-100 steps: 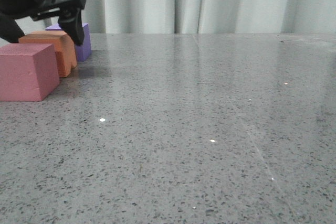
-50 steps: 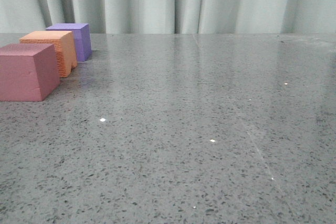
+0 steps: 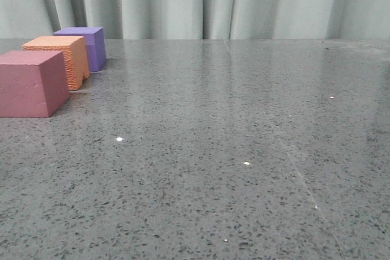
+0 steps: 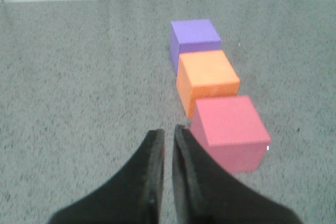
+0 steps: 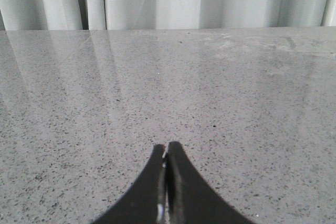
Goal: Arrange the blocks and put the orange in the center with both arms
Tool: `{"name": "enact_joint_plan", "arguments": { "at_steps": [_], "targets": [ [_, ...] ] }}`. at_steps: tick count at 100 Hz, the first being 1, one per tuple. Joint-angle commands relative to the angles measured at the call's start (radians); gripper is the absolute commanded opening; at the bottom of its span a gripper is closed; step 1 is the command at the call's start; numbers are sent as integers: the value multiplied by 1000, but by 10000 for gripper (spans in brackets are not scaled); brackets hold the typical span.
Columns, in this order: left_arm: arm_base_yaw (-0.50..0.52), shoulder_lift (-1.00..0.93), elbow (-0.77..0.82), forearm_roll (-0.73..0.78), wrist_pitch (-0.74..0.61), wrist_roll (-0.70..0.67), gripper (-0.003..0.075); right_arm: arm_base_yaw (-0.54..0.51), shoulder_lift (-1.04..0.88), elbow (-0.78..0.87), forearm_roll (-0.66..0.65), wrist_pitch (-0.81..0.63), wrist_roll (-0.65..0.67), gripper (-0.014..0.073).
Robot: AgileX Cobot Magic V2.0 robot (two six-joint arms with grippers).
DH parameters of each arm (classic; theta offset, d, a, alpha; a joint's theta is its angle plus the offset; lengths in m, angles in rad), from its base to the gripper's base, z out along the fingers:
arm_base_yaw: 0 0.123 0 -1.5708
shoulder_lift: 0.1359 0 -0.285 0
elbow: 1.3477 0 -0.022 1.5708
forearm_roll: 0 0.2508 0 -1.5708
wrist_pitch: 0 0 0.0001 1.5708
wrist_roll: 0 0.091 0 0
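A grey speckled counter (image 3: 231,150) fills most of the front view, with pale pleated curtains (image 3: 213,1) across the top of the frame. Three foam cubes sit in a line at the far left of this frame. The pink-red cube (image 3: 31,83) is lowest and nearest the left edge. The orange cube (image 3: 60,59), grainy on its side face, sits just above and right of it. The purple cube (image 3: 84,45) is highest in the frame. Neighbouring cubes overlap in this view, so contact cannot be judged here.

In the left wrist view, the same row runs down the right-centre of the frame: purple cube (image 4: 193,39) at top, orange cube (image 4: 206,80) in the middle, pink-red cube (image 4: 230,130) lowest. Each appears to touch or nearly touch its neighbour. The left claw (image 4: 167,136) shows at bottom centre, its dark fingers nearly together with a thin gap, gripping nothing, just left of the pink-red cube.

In the right wrist view, the right claw (image 5: 166,151) sits at bottom centre with its fingers pressed together, empty, above bare counter (image 5: 210,87).
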Motion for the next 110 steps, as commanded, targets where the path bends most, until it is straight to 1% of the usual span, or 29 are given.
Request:
{"name": "enact_joint_plan", "arguments": {
  "at_steps": [1, 15, 92, 102, 107, 110],
  "targets": [
    [3, -57, 19, 6, -73, 0, -19, -5, -25, -14, -2, -83, -10, -67],
    [3, -101, 51, -10, -68, 0, -19, -5, -25, -14, -2, -83, -10, -67],
    [3, -100, 51, -10, -66, 0, -19, -5, -25, -14, -2, -83, -10, -67],
    [3, -100, 51, 22, -80, 0, -19, -5, -25, -14, -2, -83, -10, -67],
    [3, -100, 51, 37, -93, 16, -19, -5, -25, -14, -2, -83, -10, -67],
    [3, -100, 51, 33, -106, 54, -19, -5, -25, -14, -2, -83, -10, -67]
  ]
}}
